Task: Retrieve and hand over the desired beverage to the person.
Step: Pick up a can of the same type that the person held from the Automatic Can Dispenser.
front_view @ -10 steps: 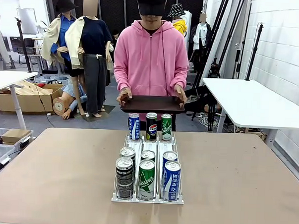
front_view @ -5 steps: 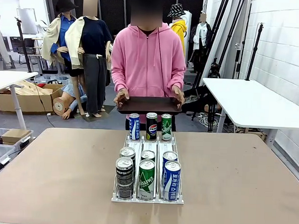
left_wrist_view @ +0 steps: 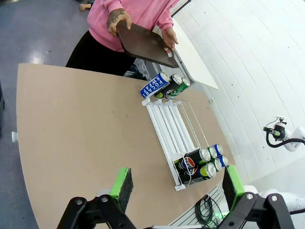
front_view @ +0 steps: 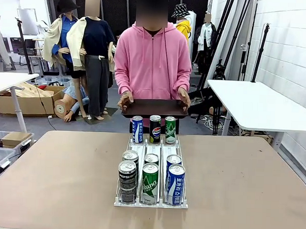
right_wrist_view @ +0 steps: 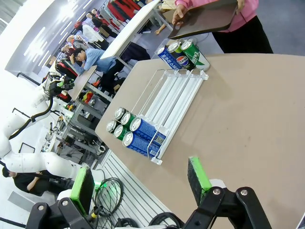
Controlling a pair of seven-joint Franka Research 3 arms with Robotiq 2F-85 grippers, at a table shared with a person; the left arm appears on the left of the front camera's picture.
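Observation:
The person (front_view: 153, 56) in a pink hooded sweatshirt stands at the far side of the table holding a dark tray (front_view: 154, 107) in both hands. A clear rack (front_view: 152, 167) in the middle of the table holds several cans: three at its far end, blue (front_view: 137, 129), dark Pepsi (front_view: 155, 129) and green (front_view: 170, 130), and several at the near end, among them a black Pepsi can (front_view: 127, 174), a green can (front_view: 149, 183) and a blue can (front_view: 175, 184). My left gripper (left_wrist_view: 175, 188) hangs open above the table, as does my right gripper (right_wrist_view: 139, 181).
The brown table (front_view: 64, 176) has free room on both sides of the rack. A white table (front_view: 255, 103) stands at the back right. Boxes and bins (front_view: 9, 138) lie on the floor at the left.
The person has shifted slightly and the tray has dropped a little toward the far cans. The cans and rack have not moved.

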